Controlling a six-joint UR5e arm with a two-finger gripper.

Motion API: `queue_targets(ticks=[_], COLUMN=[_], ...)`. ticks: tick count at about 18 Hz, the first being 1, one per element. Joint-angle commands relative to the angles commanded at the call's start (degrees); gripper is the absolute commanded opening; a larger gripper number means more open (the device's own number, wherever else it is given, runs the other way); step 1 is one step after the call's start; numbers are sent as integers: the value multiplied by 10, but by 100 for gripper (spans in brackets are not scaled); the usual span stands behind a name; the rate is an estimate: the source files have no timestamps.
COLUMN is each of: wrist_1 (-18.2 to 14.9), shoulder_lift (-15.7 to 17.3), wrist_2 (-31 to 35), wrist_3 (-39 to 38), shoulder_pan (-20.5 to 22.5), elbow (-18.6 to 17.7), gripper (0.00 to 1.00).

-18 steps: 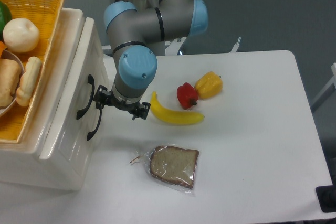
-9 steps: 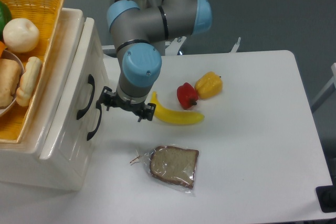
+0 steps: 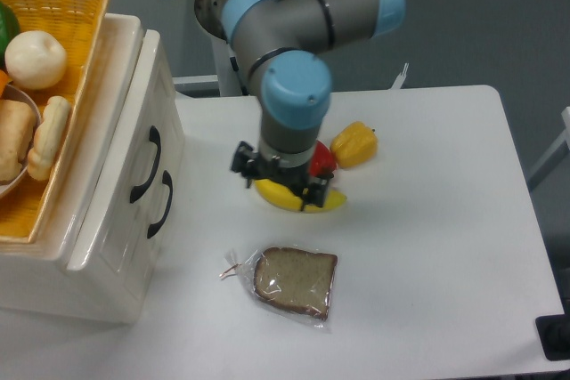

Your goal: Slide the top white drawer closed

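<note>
The top white drawer (image 3: 153, 100) is glossy cream-white with a black curved handle (image 3: 148, 165); the lower drawer front (image 3: 134, 246) matches it, with its own black handle (image 3: 164, 206). The basket (image 3: 67, 6) is yellow wicker. The arm (image 3: 294, 33) is grey with light blue caps, and the gripper (image 3: 276, 186) is black. The banana (image 3: 334, 202) is yellow, one pepper (image 3: 354, 144) yellow-orange, the other pepper (image 3: 324, 157) red. The bread slice (image 3: 294, 280) is brown in clear wrap. The table (image 3: 427, 246) is white.
</note>
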Motion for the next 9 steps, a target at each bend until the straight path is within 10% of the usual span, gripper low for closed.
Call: queue_targets(ticks=[9], wrist_1=[-3], shoulder_lift=[35], wrist_2=[2], wrist_3=[157], shoulder_pan=[65], elbow=[-9], gripper=[100])
